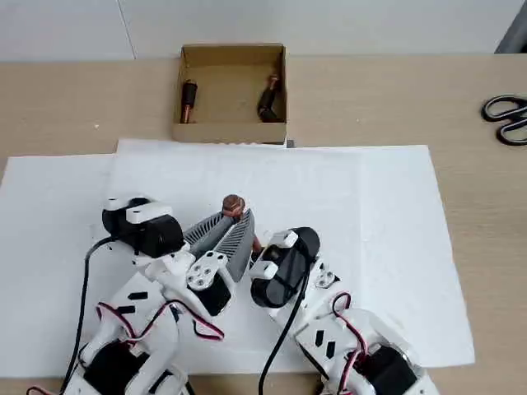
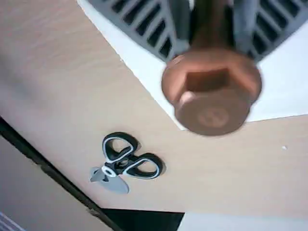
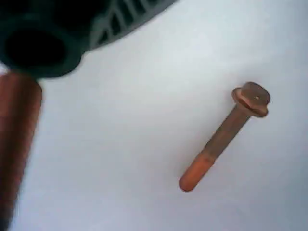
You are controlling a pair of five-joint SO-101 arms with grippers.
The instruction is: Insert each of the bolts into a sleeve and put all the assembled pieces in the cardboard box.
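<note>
Left wrist view puts the bolt [image 2: 211, 91] head-on: its hex flange faces the camera and the left gripper [image 1: 232, 220] is clamped around its shaft just behind the head. That leaves the threaded end free, probably so it can be fed into something.

From the right wrist, a dark sleeve [image 3: 33, 45] sits with its open bore toward a copper shaft [image 3: 17, 144] just beside it. The right gripper [image 1: 260, 247] appears closed on that sleeve, holding it steady as the mating part. The two grippers meet over the white paper sheet [image 1: 370, 214] – the likely reason being to line up the bolt with the bore.

A second bolt [image 3: 224, 139] lies loose on the sheet, waiting its turn. Farther back on the table [image 1: 395, 99], the cardboard box [image 1: 233, 132] already holds two assembled pieces [image 1: 188, 100], one along each side wall. Scissors [image 1: 506, 118] lie well apart at the table's edge.
</note>
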